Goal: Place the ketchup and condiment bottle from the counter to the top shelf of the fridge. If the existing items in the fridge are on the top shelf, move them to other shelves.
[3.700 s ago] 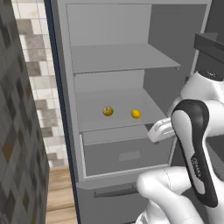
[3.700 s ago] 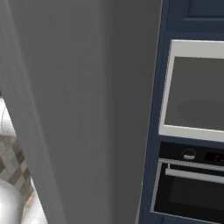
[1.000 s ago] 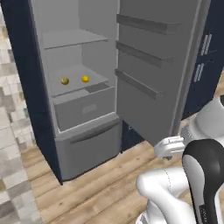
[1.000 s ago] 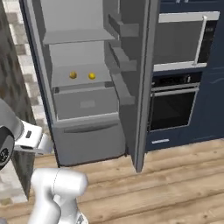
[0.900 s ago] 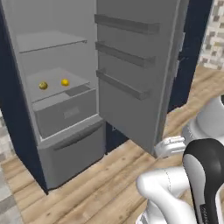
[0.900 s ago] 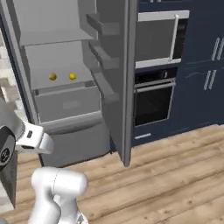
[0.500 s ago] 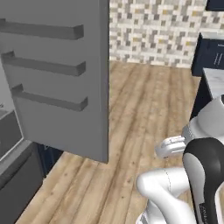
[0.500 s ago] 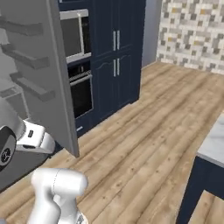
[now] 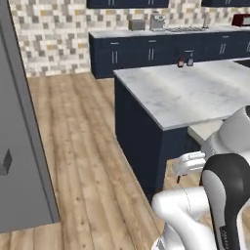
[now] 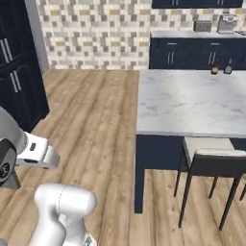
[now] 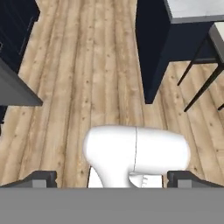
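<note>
Two small bottles stand side by side at the far edge of the marble island counter [image 9: 195,97]. The reddish one is the ketchup [image 9: 181,62] [image 10: 215,69]. The pale grey one to its right is the condiment bottle [image 9: 190,61] [image 10: 227,69]. My gripper [image 11: 112,178] is open, its fingertips [image 11: 43,177] far apart with nothing between them, pointing down at the wooden floor well short of the island. The fridge's grey open door [image 9: 19,146] fills the left edge; its shelves are out of view.
A stool [image 10: 211,158] is tucked under the island's near side. A back counter [image 9: 161,34] carries a toaster [image 9: 136,24] and a coffee machine [image 9: 157,21]. Tall dark cabinets [image 10: 14,77] stand at the left. Open wooden floor [image 10: 101,120] lies between.
The whole picture has swung from the open fridge round to the island and back counter, so the base has turned. The gripper stays open and holds nothing.
</note>
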{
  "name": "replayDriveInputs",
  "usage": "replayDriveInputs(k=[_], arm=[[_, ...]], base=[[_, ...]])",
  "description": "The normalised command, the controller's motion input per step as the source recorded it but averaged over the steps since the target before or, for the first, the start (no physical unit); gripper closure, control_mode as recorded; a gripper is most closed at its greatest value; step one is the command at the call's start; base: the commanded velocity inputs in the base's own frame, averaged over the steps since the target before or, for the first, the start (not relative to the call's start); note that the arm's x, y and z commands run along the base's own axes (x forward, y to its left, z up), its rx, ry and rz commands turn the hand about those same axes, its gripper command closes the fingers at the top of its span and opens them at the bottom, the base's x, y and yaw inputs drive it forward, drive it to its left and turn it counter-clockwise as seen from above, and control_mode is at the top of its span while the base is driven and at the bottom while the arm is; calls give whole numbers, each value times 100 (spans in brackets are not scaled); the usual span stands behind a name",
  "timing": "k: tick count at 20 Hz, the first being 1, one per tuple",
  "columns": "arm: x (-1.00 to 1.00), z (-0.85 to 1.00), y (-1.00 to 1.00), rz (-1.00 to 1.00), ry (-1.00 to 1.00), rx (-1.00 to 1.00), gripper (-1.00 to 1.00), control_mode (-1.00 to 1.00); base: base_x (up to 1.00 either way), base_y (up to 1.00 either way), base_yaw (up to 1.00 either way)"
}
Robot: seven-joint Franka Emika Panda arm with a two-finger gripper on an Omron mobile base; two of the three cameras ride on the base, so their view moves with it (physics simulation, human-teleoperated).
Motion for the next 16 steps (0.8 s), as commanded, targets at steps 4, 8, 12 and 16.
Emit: replayDriveInputs(k=[4,8,12,16], arm=[[0,0,0,0,0,0,-100,100],[0,0,0,0,0,0,-100,100],[0,0,0,0,0,0,-100,100],[0,0,0,0,0,0,-100,100]], base=[[23,0,-58],[56,-14,-1],[62,-48,12],[49,-32,30]])
